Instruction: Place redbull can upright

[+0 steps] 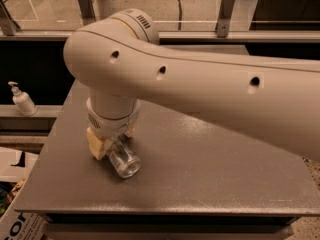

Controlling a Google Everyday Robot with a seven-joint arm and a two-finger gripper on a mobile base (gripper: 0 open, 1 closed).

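The gripper (114, 143), low over the table (210, 174), was closing on the tilted redbull can (123, 162); uprighting appeared underway, next requiring rotation to vertical before release

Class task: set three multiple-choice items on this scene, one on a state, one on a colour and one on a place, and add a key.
1. The can is: A upright, standing free; B tilted, between the gripper's fingers; C crushed flat.
2. The table top is: A grey; B red; C white.
3. The pump bottle stands: A on the table; B on a ledge left of it; C in the gripper.
Key: 1 B, the gripper, low over the table's left part, is closing on the can, whose end faces the camera. 2 A, the bare top is grey. 3 B, it stands beyond the table's left edge.
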